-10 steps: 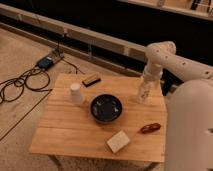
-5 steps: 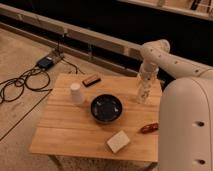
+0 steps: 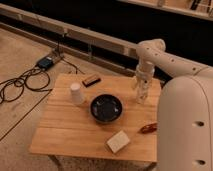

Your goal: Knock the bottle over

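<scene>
The bottle [image 3: 141, 96] is a small slim clear one standing upright near the right back edge of the wooden table [image 3: 75, 130]. My gripper [image 3: 142, 86] hangs straight down from the white arm [image 3: 165, 57], right at the bottle's top and overlapping it in view. I cannot tell whether it touches the bottle.
On the table are a white paper cup [image 3: 76, 93] at the left, a dark bowl [image 3: 106, 108] in the middle, a small dark block [image 3: 91, 80] at the back, a tan block [image 3: 118, 141] and a reddish-brown object [image 3: 148, 128] at the front right. Cables [image 3: 20, 82] lie on the floor at the left. My white body [image 3: 185, 125] fills the right.
The arm and gripper have shifted a little to the left, closer over the bottle. The bottle still stands upright.
</scene>
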